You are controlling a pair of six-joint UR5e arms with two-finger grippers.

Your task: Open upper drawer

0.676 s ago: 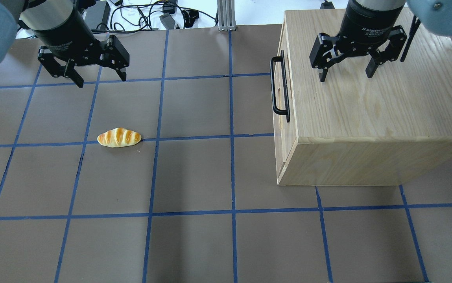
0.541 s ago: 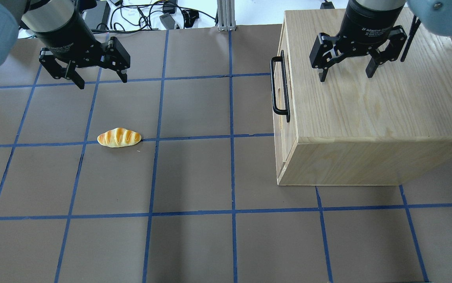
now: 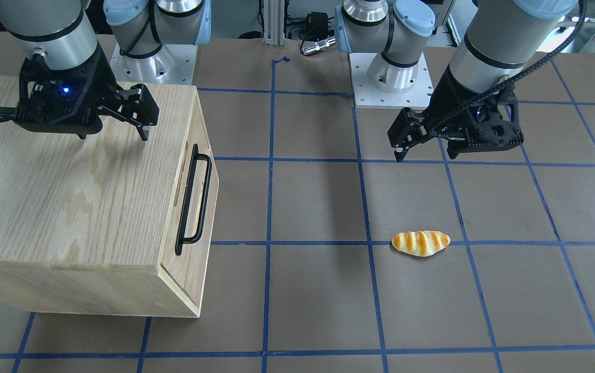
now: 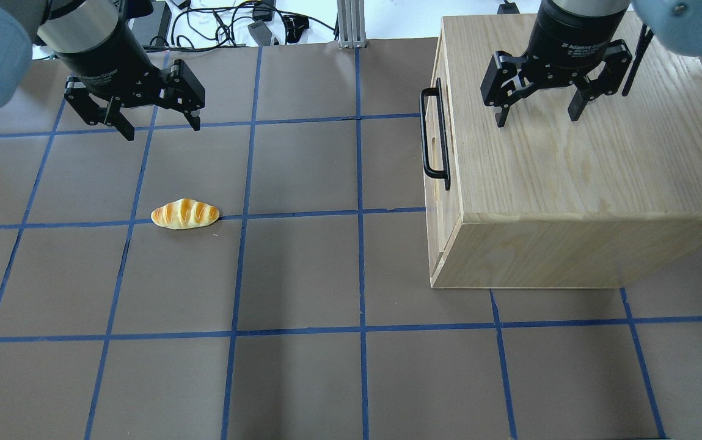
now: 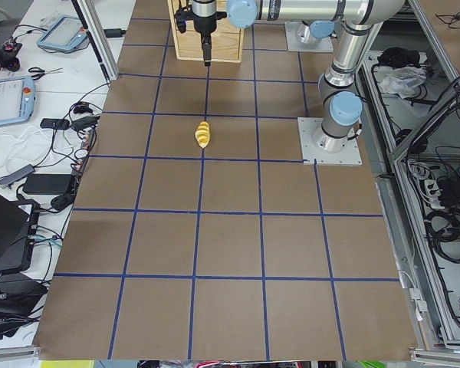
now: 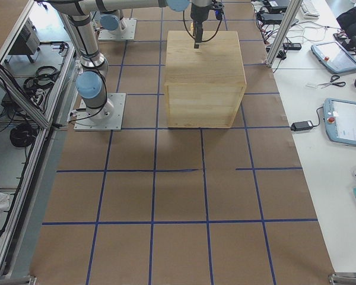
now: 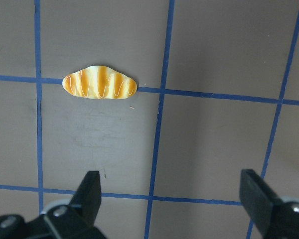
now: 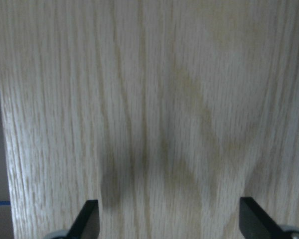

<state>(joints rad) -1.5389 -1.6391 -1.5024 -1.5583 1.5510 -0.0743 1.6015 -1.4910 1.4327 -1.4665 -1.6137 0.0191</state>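
Note:
The upper drawer (image 4: 433, 131) is the light oak front panel of the cabinet, facing the table's middle, and it sits flush with the cabinet. Its long black bar handle (image 4: 425, 134) also shows in the front-facing view (image 3: 200, 202). My right gripper (image 4: 537, 119) is open and empty and hovers over the cabinet top (image 4: 577, 165), behind the handle; its wrist view shows only wood grain between its fingers (image 8: 87, 221). My left gripper (image 4: 161, 129) is open and empty above the table, far from the cabinet.
A toy bread roll (image 4: 185, 214) lies on the brown mat, a little past the left gripper, and shows in the left wrist view (image 7: 99, 82). Cables and power bricks (image 4: 253, 24) lie beyond the mat's far edge.
My left gripper has shifted slightly to the right and toward the bread roll. The right gripper, the cabinet and the drawer have not moved.

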